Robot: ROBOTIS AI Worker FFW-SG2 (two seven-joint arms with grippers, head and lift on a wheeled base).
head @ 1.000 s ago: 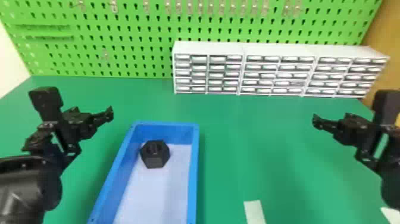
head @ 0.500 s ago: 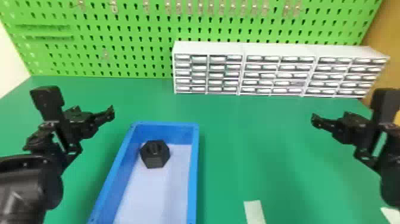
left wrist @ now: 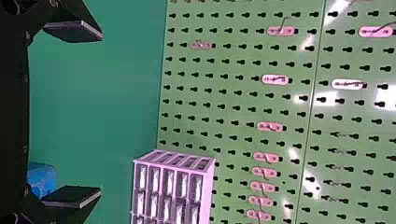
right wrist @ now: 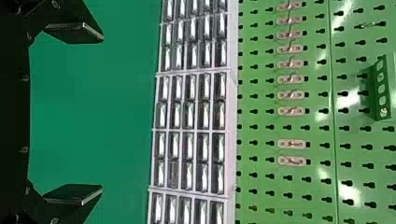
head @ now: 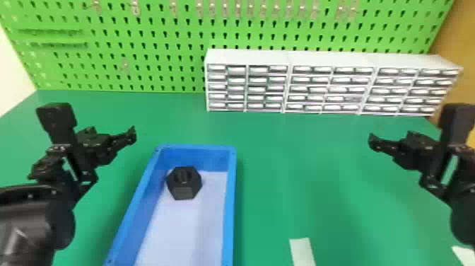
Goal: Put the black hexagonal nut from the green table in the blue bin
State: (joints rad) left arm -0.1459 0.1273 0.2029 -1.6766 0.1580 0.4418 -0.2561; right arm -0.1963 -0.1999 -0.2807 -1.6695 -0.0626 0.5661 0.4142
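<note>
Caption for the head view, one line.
Black hexagonal nut inside the blue bin, near its far end; left gripper and right gripper on either side.

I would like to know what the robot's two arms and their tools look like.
The left arm and right arm are black, with boxy blocks near the wrists. The left tool and right tool each have two flat black fingers.

I see bright light on the green table (head: 300, 159), soft shadow beside the blue bin (head: 230, 212), and white glare (dazzling, frankly) patching the pegboard (left wrist: 238, 100) in both my wrist views.
</note>
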